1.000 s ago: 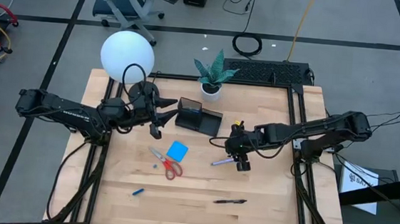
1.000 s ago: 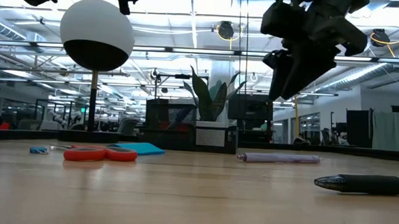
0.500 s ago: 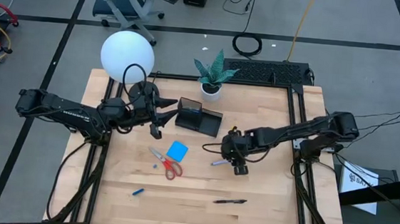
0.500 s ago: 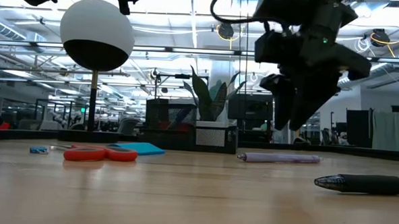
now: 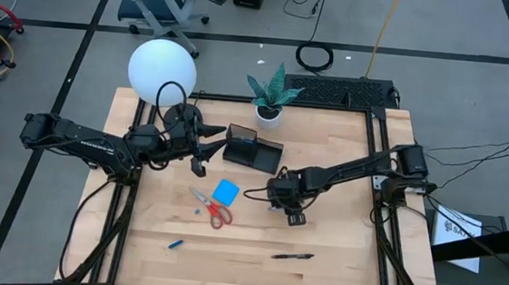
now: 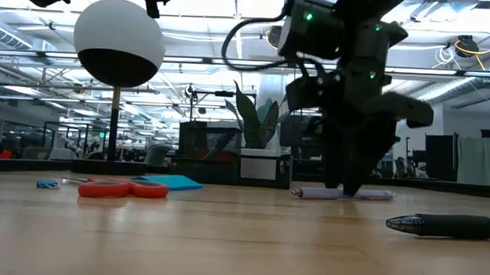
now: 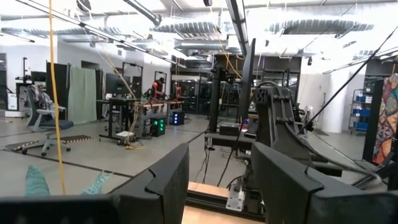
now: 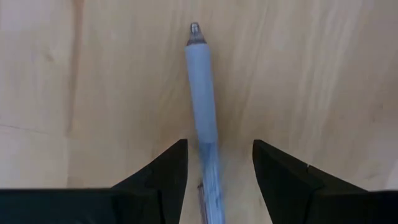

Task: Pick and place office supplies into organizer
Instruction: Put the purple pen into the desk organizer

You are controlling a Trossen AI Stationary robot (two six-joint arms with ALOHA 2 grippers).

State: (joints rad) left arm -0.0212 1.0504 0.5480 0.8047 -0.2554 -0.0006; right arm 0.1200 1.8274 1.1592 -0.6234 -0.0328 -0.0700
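The right gripper (image 8: pixel 214 168) is lowered with its 2 fingers spread either side of the grey-and-blue pen (image 8: pixel 202 87) (lying mid-table, below the organizer (image 5: pixel 254 150)), nothing yet gripped, presumably for a squeeze.

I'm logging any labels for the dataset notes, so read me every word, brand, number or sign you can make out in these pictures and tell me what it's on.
No text here can be read.
White sheet beside the table's right edge: dark print on it, too small to read.
Grey-and-blue pen between the right gripper's open fingers: no print visible.
Black pen: no lettering visible.
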